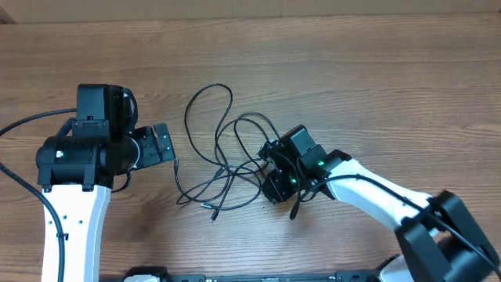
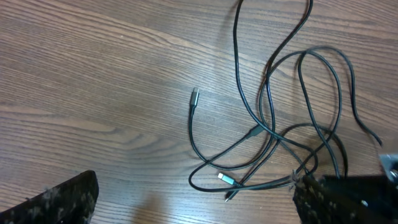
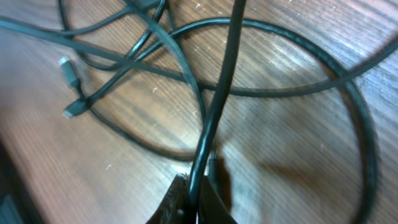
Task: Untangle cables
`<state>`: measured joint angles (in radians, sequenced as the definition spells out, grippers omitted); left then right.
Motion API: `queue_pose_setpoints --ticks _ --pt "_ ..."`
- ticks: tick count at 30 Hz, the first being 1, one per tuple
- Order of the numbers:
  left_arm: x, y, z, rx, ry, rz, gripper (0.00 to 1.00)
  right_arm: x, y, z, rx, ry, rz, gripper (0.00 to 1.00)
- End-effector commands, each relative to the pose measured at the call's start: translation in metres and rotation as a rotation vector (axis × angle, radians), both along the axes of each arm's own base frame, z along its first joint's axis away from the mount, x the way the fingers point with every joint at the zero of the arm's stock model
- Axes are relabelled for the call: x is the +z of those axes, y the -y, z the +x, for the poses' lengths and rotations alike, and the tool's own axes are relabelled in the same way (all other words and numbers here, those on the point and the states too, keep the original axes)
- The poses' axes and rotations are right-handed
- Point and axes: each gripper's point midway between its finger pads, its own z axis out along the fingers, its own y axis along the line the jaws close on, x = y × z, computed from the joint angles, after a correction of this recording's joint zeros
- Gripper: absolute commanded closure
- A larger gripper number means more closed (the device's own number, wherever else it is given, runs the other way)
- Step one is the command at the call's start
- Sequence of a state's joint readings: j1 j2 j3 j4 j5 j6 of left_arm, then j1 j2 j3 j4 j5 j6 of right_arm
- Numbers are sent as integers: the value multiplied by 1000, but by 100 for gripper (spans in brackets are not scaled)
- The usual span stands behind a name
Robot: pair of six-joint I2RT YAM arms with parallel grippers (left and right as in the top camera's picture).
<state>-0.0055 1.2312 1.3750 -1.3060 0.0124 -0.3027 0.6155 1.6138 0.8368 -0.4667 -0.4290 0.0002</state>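
Note:
The cables (image 1: 221, 167) lie as a loose tangle of thin black loops on the wooden table between my two arms. My right gripper (image 1: 272, 171) is at the tangle's right side. In the right wrist view it (image 3: 194, 194) is shut on one black cable (image 3: 221, 93) that rises straight out of its tips. My left gripper (image 1: 166, 142) is open just left of the tangle, its fingers (image 2: 68, 199) spread wide high above the table with nothing between them. Silver plug ends (image 2: 195, 96) lie loose on the wood.
A thick black wire (image 1: 23, 121) runs off the left arm toward the left edge. The right arm's white link (image 1: 376, 192) slants in from the bottom right. A dark rail (image 1: 274, 277) lines the table's front edge.

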Motion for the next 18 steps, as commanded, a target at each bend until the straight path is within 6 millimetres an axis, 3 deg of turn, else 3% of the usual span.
queue_pose_setpoints --ticks 1,4,9,18 --pt "0 0 1 -15 -1 2 0 51 -7 17 -14 98 53 96" --pt "0 0 1 -15 -1 2 0 86 0 20 -35 151 37 96" --pt "0 0 1 -15 -1 2 0 165 16 27 -90 302 35 96" --pt "0 0 1 -15 -1 2 0 335 77 38 -335 757 60 96"
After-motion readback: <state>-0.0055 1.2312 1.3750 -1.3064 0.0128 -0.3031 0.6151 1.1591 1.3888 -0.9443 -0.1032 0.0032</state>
